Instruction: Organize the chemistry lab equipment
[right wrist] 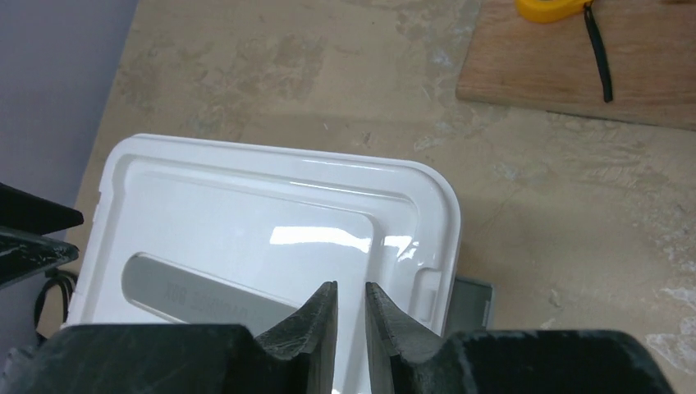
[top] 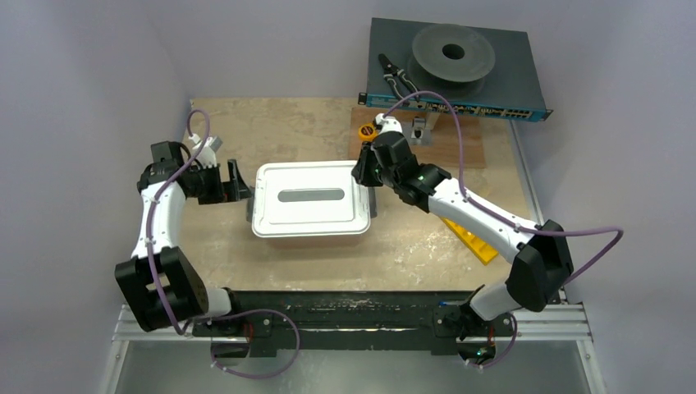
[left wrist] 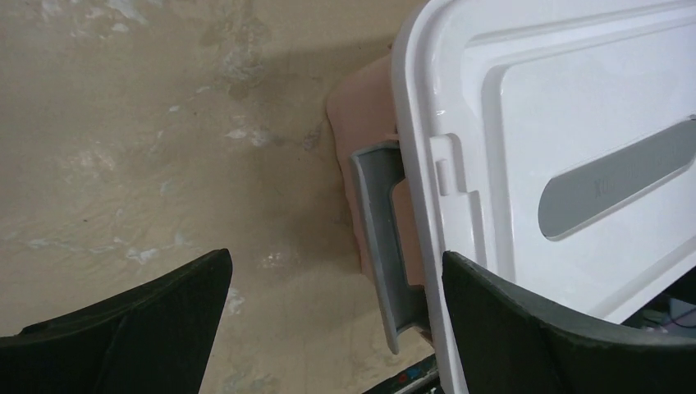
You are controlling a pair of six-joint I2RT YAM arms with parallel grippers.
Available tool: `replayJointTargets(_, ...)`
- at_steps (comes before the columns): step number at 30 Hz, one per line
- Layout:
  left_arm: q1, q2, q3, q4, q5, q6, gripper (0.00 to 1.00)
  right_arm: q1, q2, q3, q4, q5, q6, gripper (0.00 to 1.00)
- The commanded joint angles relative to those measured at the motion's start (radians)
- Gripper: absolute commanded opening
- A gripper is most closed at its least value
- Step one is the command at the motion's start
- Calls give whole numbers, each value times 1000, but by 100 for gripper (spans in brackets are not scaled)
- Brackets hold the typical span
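Observation:
A white lidded box stands in the middle of the table. My left gripper is open at the box's left end. In the left wrist view its fingers straddle the grey latch and the lid's edge. My right gripper hovers over the right end of the lid. Its jaws stand a narrow gap apart with nothing between them. A yellow holed rack lies partly hidden under the right forearm. No other chemistry lab equipment shows.
A wooden board at the back right carries a yellow tape measure. Behind it a dark grey device holds a spool and black-handled pliers. A second grey latch sits at the box's right end.

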Motion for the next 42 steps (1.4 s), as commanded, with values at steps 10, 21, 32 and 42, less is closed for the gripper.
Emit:
replayJointTargets(10,61,137,-38,5,386,-49,100,-1,33,-64,66,-5,12,18)
replayJointTargets(21,58,81,-130,112,466,-57,100,-2,63,-125,94,-17,18,14)
replayJointTargets(32,-8,17,-179,221,514,-120,100,-1,79,-177,117,-25,38,11)
replayJointTargets(42,-40,-36,-177,233,444,-106,98,-1,72,-198,122,-23,43,8)
